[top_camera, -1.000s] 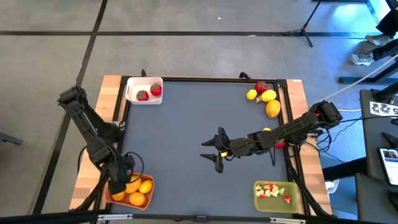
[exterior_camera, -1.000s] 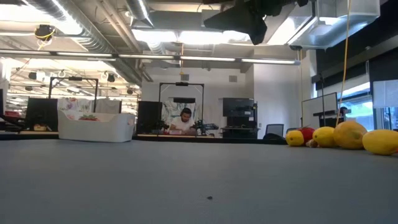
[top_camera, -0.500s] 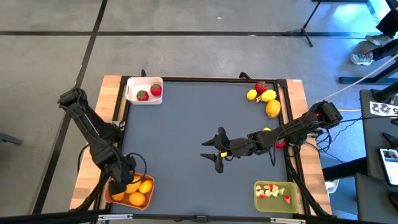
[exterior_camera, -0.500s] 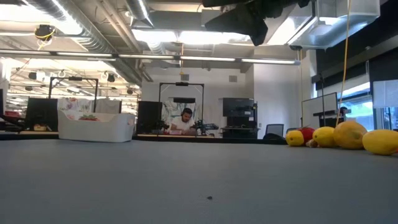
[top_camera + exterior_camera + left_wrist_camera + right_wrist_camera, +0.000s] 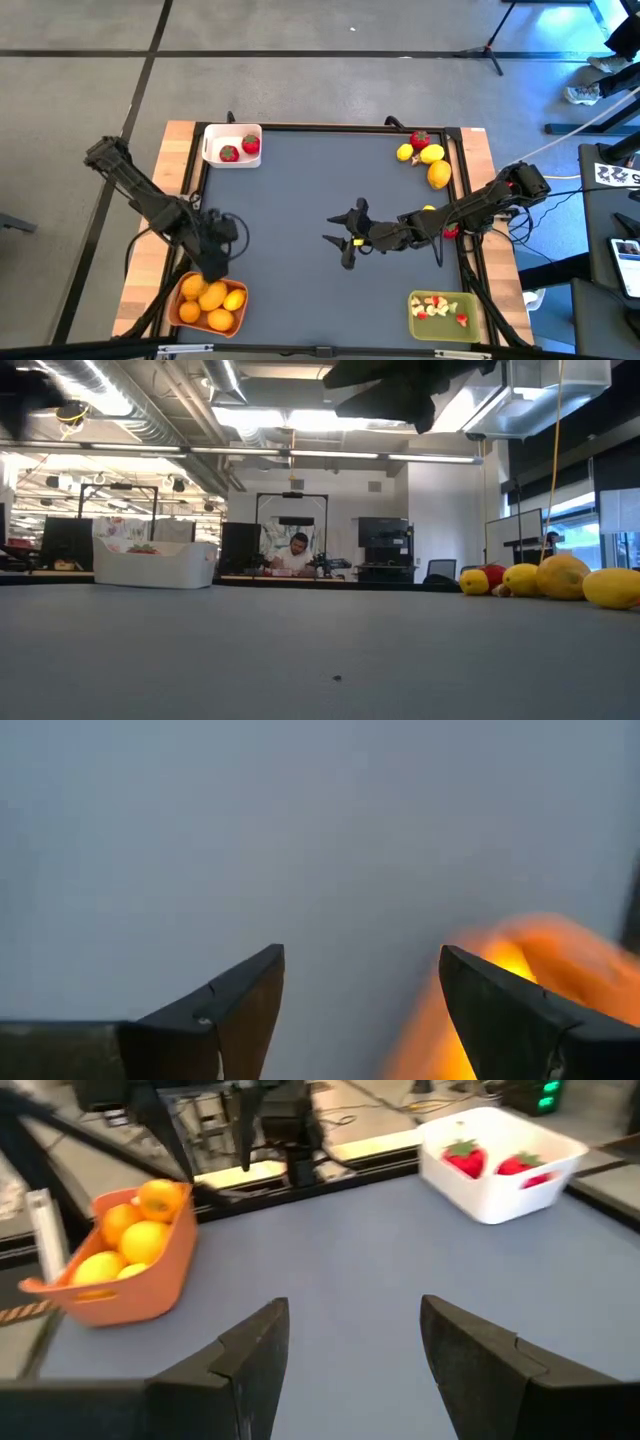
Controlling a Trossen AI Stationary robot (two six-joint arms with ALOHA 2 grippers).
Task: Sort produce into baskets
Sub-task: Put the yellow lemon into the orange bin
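Observation:
My left gripper (image 5: 215, 262) hangs open over the dark mat beside the far edge of the orange basket (image 5: 208, 305), which holds several orange and yellow fruits. Nothing is between its fingers in the left wrist view (image 5: 360, 980). My right gripper (image 5: 342, 240) stands open above the middle of the mat, holding nothing (image 5: 355, 1340). The white basket (image 5: 232, 145) at the far left holds two strawberries. The green basket (image 5: 445, 312) at the near right holds small pale and red bits. Lemons (image 5: 434, 165) and a strawberry (image 5: 420, 140) lie on the mat at the far right.
A lemon and a strawberry lie under my right arm near the table's right edge. A raised black frame (image 5: 330, 127) borders the mat. Bare mat lies between the two grippers. A person sits far behind the table (image 5: 297, 555).
My left gripper has risen from over the orange basket and gone toward the table's far edge and a little right, turning as it went; it now hangs over the mat beside the basket. My right gripper has turned slightly in place.

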